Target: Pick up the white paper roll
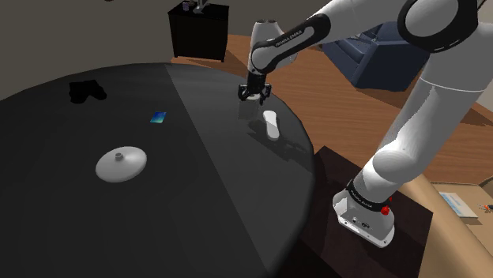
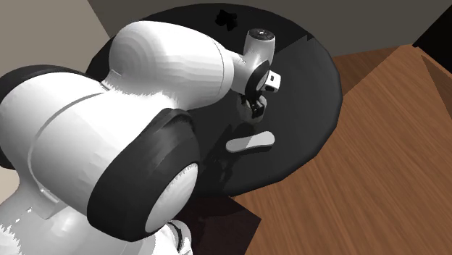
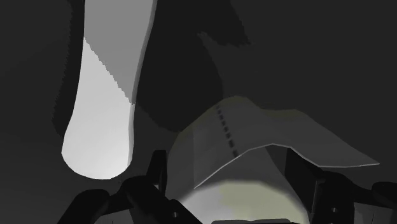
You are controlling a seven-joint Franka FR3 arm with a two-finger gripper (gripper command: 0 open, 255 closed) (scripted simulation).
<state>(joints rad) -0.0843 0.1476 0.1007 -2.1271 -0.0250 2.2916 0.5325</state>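
Round black table (image 1: 95, 229), wooden floor around it, black cabinet (image 1: 199, 31) and blue armchair (image 1: 371, 55) beyond.

Item: paper roll (image 3: 254, 127). Pale grey-white, with a loose sheet hanging off it that carries a dotted perforation line. Location: on the table near the edge closest to the stand, directly under the gripper (image 1: 255, 95).

Neighbour: long white rounded object (image 1: 272, 124), lying flat just beside the roll, apart from it.

Other contents of the table: grey disc with a knob (image 1: 121, 164), small blue-green item (image 1: 159, 118), and black lump (image 1: 87, 90), all well apart from the roll.

End effector: the fingers stand apart with the roll between them in the wrist view. It looks as if they flank it without pressing, though contact cannot be made out for certain.

Handling, as judged: light; soft and compressible, so a hard squeeze would dent it; matte surface, unlikely to slip. The loose sheet is the weak part and would tear or unwind if taken alone.

Recommended hold: across the body of the roll, on opposite sides, below the top rim and clear of the trailing sheet, with moderate closing force.
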